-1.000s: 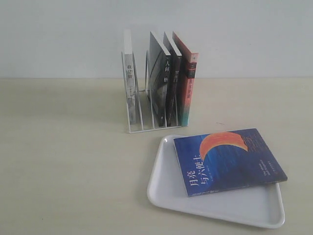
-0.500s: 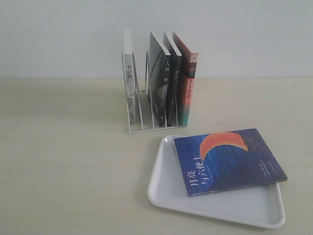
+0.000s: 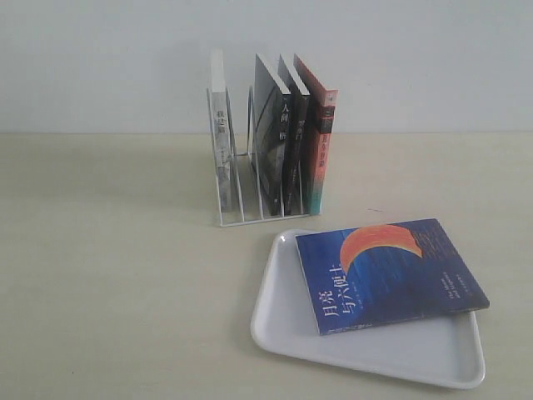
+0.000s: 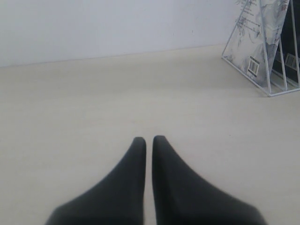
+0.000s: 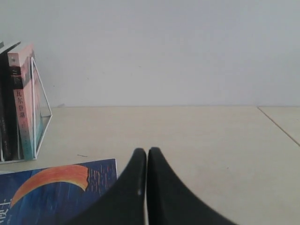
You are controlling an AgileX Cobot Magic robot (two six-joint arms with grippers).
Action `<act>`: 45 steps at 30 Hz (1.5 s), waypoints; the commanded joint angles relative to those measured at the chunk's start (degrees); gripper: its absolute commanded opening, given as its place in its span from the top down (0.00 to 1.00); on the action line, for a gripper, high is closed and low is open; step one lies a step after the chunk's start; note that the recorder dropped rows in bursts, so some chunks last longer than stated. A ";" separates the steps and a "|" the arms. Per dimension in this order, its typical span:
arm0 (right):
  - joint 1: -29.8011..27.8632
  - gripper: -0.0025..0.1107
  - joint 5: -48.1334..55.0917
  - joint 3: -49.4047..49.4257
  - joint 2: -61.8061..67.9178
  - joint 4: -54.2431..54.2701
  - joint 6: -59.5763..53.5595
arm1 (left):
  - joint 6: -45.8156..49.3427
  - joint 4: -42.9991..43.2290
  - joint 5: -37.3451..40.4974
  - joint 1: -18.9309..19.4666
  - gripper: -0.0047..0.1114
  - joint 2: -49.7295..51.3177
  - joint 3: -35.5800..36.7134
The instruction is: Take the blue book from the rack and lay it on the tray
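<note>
The blue book point(image 3: 390, 273) lies flat, cover up, on the white tray point(image 3: 283, 329), one corner jutting past the tray's right rim. Its orange crescent also shows in the right wrist view point(image 5: 51, 192). The white wire rack point(image 3: 237, 200) stands behind the tray and holds a pale book, two black-spined books and a red-and-teal one. Neither gripper appears in the exterior view. My left gripper point(image 4: 149, 138) is shut and empty over bare table, the rack point(image 4: 262, 70) ahead of it. My right gripper point(image 5: 146, 151) is shut and empty beside the blue book.
The table point(image 3: 108, 275) is pale wood with a plain white wall behind. A seam or edge in the table point(image 5: 279, 124) runs off to one side in the right wrist view. The red-and-teal book point(image 5: 26, 103) stands in the rack's end slot.
</note>
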 commanded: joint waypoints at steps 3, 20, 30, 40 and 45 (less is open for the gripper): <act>-0.10 0.98 3.11 0.31 -1.80 0.53 1.44 | 0.22 -0.14 -0.91 0.11 0.92 -0.18 -0.19; -0.10 0.98 13.13 0.31 -1.80 0.18 -0.36 | 0.22 -0.14 -0.91 0.11 0.92 -0.18 -0.19; -0.10 0.98 13.12 0.31 -1.80 0.18 2.14 | 0.22 -0.14 -0.91 0.11 0.92 -0.18 -0.19; 0.00 0.98 13.12 0.31 -1.80 0.18 1.36 | 0.22 -0.14 -0.91 0.11 0.92 -0.18 -0.19; 0.03 0.98 13.12 0.31 -1.80 -0.04 0.10 | 0.22 -0.14 -0.91 0.11 0.92 -0.18 -0.19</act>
